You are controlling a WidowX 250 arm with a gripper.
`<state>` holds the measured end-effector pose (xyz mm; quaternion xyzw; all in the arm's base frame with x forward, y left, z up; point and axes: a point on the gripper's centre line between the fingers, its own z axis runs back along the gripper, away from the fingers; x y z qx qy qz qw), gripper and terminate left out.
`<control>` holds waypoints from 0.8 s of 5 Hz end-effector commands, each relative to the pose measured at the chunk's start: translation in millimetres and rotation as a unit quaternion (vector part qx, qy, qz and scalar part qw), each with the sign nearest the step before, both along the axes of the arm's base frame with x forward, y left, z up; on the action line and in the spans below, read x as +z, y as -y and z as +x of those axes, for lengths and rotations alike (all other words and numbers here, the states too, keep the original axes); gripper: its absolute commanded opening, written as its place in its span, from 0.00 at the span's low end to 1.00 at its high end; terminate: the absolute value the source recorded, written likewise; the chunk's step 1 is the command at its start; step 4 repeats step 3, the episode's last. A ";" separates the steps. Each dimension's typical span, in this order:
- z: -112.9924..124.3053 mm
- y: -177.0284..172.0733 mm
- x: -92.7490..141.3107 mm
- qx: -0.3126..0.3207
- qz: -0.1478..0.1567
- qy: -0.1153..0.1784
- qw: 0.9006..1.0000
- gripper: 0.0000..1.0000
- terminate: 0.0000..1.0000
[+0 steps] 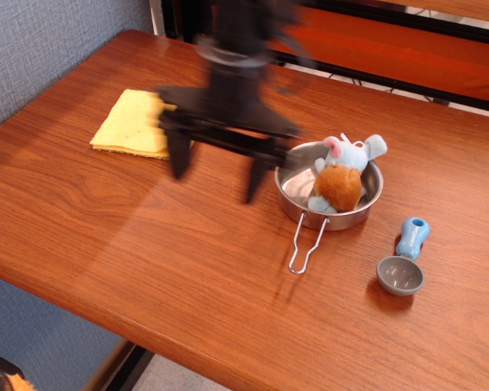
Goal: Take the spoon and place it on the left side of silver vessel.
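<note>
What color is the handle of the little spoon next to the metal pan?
Light blue, with a grey bowl; the spoon shows clearly in the observation.image view.

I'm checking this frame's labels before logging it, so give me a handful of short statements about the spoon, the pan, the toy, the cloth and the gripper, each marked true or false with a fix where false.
1. The spoon lies on the table to the right of the silver vessel. True.
2. The gripper is shut on the spoon. False: its fingers are spread and empty, left of the vessel, far from the spoon.
3. A plush toy sits inside the vessel. True.
4. The yellow cloth is draped over the vessel. False: it lies flat on the table, apart from the vessel, towards the far left.
5. The vessel's wire handle points towards the near table edge. True.
</note>
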<state>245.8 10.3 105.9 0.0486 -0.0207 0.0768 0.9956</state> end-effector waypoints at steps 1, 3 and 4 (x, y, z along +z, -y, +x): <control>-37.9 -60.2 7.5 -0.116 -0.019 0.007 0.993 1.00 0.00; -46.7 -67.3 16.2 -0.181 -0.055 0.002 0.982 1.00 1.00; -46.7 -67.3 16.2 -0.181 -0.055 0.002 0.982 1.00 1.00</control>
